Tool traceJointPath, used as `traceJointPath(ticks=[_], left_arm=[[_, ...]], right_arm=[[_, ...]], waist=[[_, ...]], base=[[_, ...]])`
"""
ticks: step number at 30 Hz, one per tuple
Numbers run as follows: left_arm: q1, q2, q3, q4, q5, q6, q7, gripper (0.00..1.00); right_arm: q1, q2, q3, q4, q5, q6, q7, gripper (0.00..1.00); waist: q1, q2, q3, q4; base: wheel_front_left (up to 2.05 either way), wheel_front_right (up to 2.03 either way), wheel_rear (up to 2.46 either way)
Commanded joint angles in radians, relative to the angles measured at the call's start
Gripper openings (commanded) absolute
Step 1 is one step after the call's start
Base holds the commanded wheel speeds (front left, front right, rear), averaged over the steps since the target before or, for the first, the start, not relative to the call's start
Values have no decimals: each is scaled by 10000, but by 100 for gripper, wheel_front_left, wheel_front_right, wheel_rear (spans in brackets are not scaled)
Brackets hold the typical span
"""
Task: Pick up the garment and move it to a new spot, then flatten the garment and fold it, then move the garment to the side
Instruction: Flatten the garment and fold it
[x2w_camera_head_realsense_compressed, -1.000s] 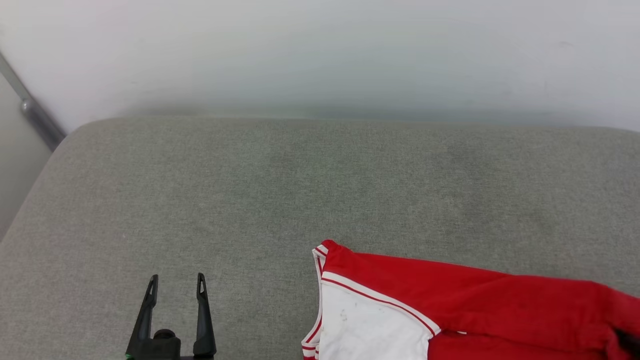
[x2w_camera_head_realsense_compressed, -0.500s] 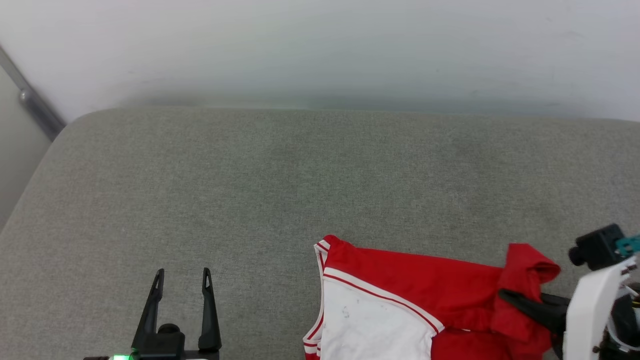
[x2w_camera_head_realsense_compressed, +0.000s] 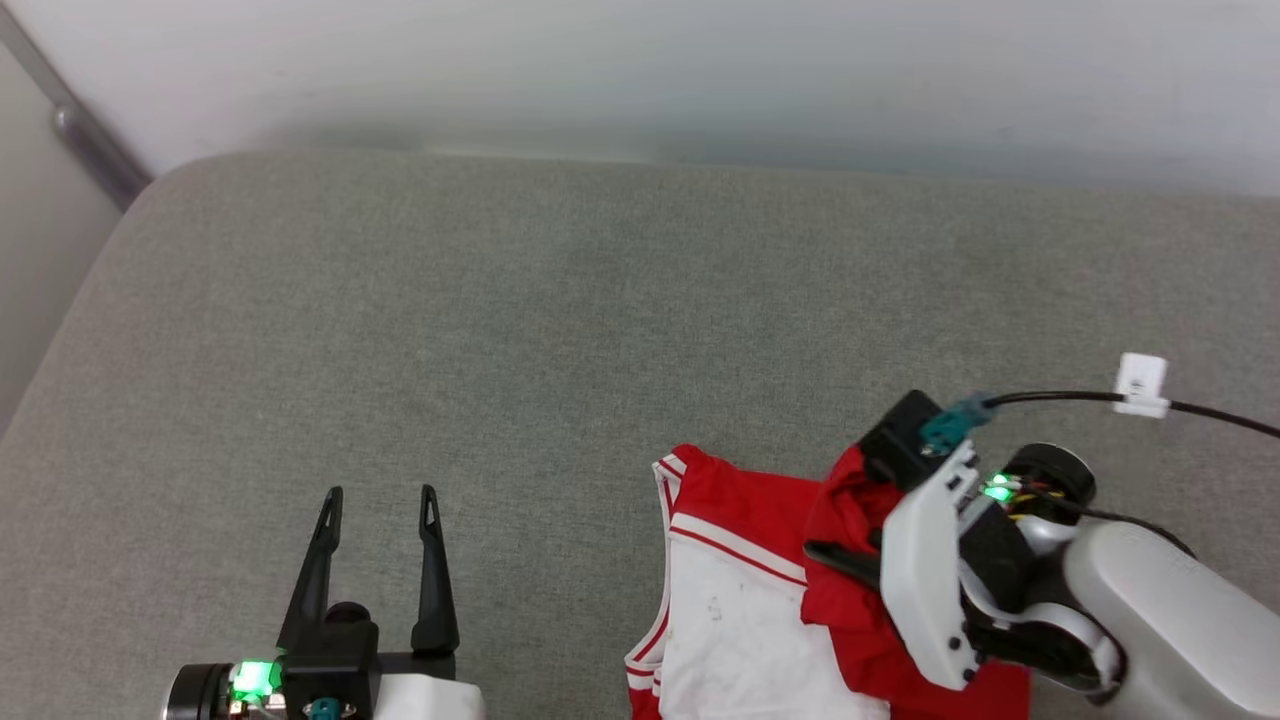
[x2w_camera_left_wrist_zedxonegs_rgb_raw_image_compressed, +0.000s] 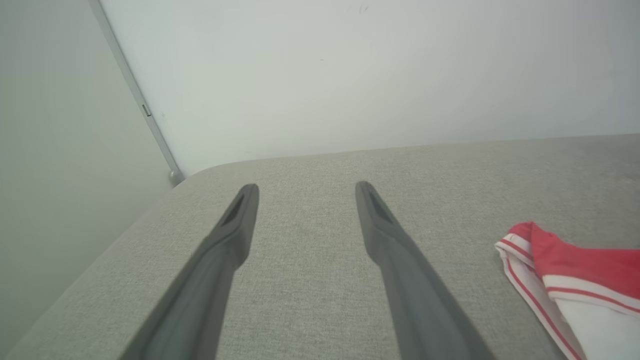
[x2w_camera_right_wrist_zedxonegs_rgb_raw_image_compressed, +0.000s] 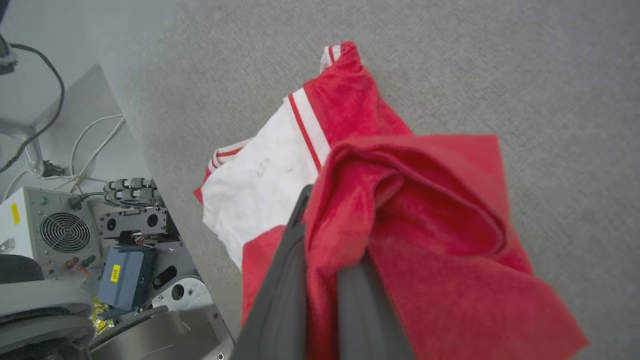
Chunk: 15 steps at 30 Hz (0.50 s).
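The garment (x2w_camera_head_realsense_compressed: 740, 640) lies on the cushion (x2w_camera_head_realsense_compressed: 560, 330), right of the left pincer (x2w_camera_head_realsense_compressed: 380, 490).

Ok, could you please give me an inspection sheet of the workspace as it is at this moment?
Surface: grey fabric cushion, flat.
Job's things: red jersey with a white panel, bunched at the near right of the cushion, one red fold raised.
Clutter: nothing seen.
Grippers: left gripper open over bare cushion, apart from the jersey; right gripper shut on the raised red fold.
Cables: black cable with a white tag at the right wrist; white cables on the floor.
Surroundings: pale wall behind; metal rail at the far left; fan box and blue box below the cushion's edge.
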Motion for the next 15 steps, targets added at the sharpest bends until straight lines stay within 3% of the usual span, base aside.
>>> traceJointPath(ticks=[1,8,13,14,15], left_arm=[[-145,-28,28,6,59,-31,-20,100],[-473,-240,-21,137,40,-150,-20,100],[-439,-288,119,163,26,-161,-20,100],[-388,-295,158,176,23,-158,-20,100],[-349,-300,188,199,26,-171,-20,100]], right_arm=[[-239,88,206,271,-103,-5,-80,0],[-955,783,1731,2673,-310,-5,-593,0],[-1142,840,2483,3294,-87,-6,-1158,0],[-1237,821,2564,3294,-75,-5,-1344,14],[-1325,798,2597,3250,-8,-5,-1576,38]], waist=[[-1,0,160,85],[-1,0,533,339],[-1,0,551,295],[-1,0,518,255],[-1,0,471,220]], base=[[0,0,0],[0,0,0],[0,0,0],[0,0,0],[0,0,0]])
